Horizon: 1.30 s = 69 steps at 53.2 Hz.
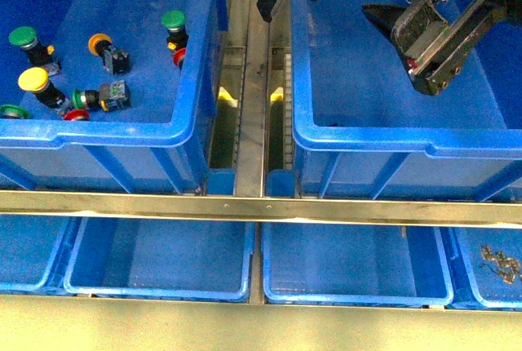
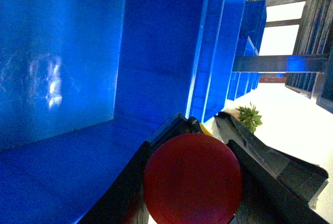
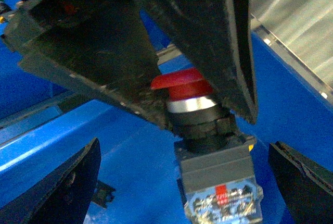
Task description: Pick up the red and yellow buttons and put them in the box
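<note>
- Left gripper (image 2: 200,130): fingers clenched on a red button (image 2: 192,179), one finger on each side of the switch below the cap.
- In the right wrist view the red button hangs from those fingers, red cap uppermost, chrome ring below it, and a grey body with a small label lowest.
- Left arm reaches in across the top of the front view, with its gripper over the box (image 1: 391,143), the right-hand big crate. The button is held in the air above the box's far part, clear of the floor and walls.
- Right gripper (image 1: 406,47): fingers spread wide, the grey body of the red button between them, not yet gripped. It hovers over the same box, tilted, just beside and below the left gripper.
- Box floor looks bare where it shows, except for a small black piece near the front wall.
- Left crate (image 1: 122,132) holds the loose switches: a yellow button (image 1: 34,80), an orange one (image 1: 99,42), a red one (image 1: 77,114) on its side, another red cap (image 1: 179,57) by the right wall, and green caps (image 1: 23,37) among them.
- Shallow trays (image 1: 163,261) sit on the lower shelf. The far right one has small metal bits (image 1: 499,263).
</note>
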Motion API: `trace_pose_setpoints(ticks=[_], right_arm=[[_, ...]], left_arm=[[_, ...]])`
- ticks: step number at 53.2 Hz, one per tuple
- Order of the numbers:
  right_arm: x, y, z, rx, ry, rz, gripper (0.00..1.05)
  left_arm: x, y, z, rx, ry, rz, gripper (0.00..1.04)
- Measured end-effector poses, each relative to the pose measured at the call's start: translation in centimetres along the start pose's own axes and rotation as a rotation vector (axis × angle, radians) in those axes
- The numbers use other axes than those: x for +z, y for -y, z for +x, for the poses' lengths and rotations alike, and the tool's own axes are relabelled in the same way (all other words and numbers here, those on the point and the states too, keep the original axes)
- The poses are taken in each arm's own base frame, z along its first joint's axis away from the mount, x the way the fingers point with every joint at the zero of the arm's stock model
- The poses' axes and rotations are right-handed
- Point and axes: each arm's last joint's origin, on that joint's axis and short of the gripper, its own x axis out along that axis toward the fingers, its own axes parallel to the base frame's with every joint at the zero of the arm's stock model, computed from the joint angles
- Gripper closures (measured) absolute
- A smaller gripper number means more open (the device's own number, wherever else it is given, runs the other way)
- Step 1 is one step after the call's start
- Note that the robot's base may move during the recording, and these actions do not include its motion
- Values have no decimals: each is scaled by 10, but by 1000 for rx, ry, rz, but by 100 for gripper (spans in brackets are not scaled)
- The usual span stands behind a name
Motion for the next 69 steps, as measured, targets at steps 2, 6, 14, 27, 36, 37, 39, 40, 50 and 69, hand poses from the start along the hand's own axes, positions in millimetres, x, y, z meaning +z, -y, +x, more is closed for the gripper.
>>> trace_pose_setpoints(ticks=[2,6,14,27,36,37,39,40,50,69], right_arm=[[0,1,2,-3,1,-5,7],[0,2,7,-7,0,-15,7],[-2,2,11,-9,-11,-46,7],[-8,0,12,19,-52,-88,23],[-11,2,12,6,-64,-98,46],[-11,2,12,4,-64,-98,47],[-10,3,13,-4,-62,-100,53],[-10,4,13,-9,-63,-99,56],[-10,7,13,-24,-55,-101,69],[-13,4,11,-12,-66,-98,69]], left_arm=[[0,0,0,0,-1,-1,71],[-1,1,1,-1,-2,-3,71],[-1,1,1,-1,-3,-3,71],[-1,2,0,-2,-2,-1,71],[-1,2,0,-1,-2,-2,71],[-1,2,0,-1,-2,-2,71],[-1,2,-1,-1,-2,-3,71],[-1,2,-1,0,-2,-3,71],[-1,2,-1,1,-2,-3,71],[0,1,-1,27,25,20,48]])
